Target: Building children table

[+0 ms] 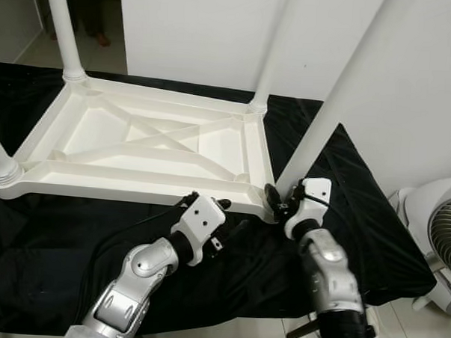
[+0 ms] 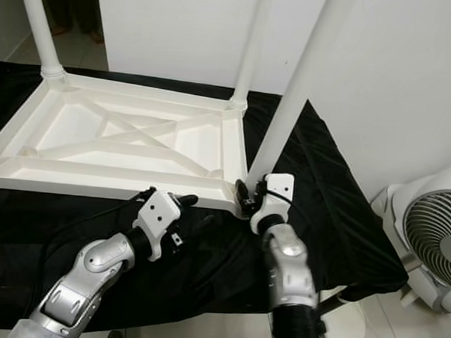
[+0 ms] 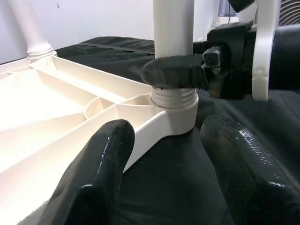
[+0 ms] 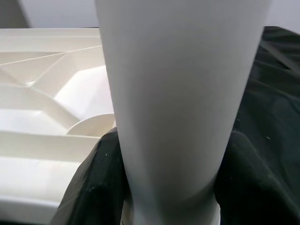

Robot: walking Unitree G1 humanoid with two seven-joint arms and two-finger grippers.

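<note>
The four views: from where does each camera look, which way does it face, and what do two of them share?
Left eye view: on the head, facing forward and down at the upturned white table top on the black cloth; both silver arms show.
Right eye view: its stereo twin, same scene.
Left wrist view: looks along the open left gripper at the corner socket.
Right wrist view: close on the table leg, clamped by the right gripper.
Shared: both wrist views show that leg at its socket.

The four white table legs [image 1: 329,99] run off the top and left edges (their free ends unseen), a white fan [image 1: 439,242] is cropped at the right, and a person's feet [image 1: 96,36] are barely discernible.
</note>
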